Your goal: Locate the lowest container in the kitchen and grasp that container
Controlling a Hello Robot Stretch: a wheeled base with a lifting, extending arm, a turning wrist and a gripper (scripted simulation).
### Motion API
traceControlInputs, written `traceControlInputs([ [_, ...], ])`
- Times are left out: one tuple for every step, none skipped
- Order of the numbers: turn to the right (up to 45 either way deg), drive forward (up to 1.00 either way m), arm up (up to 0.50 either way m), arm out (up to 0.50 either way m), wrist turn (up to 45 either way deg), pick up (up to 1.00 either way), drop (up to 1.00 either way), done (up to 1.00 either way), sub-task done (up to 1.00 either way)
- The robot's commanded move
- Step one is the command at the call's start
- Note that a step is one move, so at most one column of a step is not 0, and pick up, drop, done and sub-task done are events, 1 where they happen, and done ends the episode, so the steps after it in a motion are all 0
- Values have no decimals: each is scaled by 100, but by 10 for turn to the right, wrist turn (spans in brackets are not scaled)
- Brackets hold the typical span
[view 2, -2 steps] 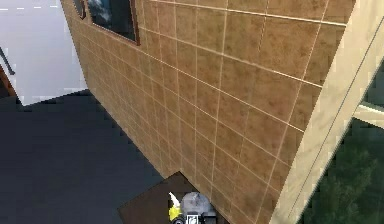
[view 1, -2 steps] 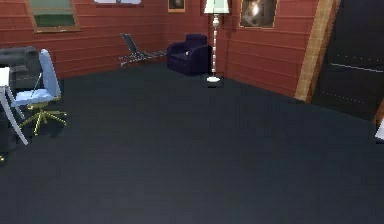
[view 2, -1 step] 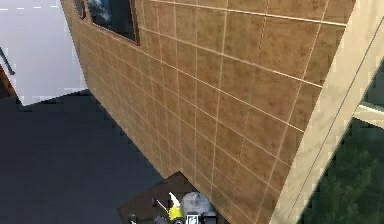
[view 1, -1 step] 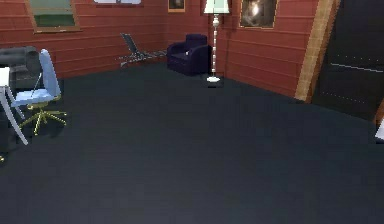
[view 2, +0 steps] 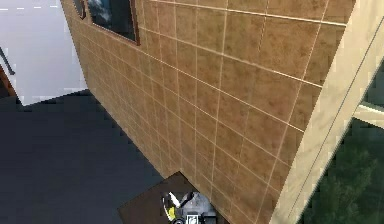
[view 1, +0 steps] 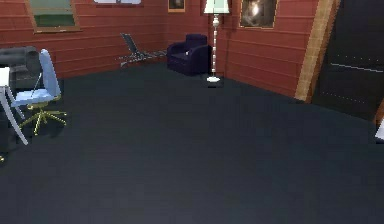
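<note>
Arm side view, bottom edge: a low brown tabletop with the tool over its far corner, seen as a dark body beside small white squares. The tool's far end cannot be made out, so whether it holds anything cannot be told. A small yellow bit lies right at the tool, on or above the tabletop. Its shape is too unclear to call it the container, and the container's place cannot be told. Just beyond the tool rises a tan tiled wall. A window is set high in the wall, and a white door stands well apart from the tool across dark floor.

Forward view, all well apart from the tool: a blue office chair on a yellow base, a folding lounger, a dark armchair just beside a floor lamp, a framed picture on the red plank wall, and a dark door.
</note>
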Motion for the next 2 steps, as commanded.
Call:
traceControlInputs([
  [0, 0, -30, 0, 0, 0, 0, 0, 0],
  [0, 0, 0, 0, 0, 100, 0, 0, 0],
])
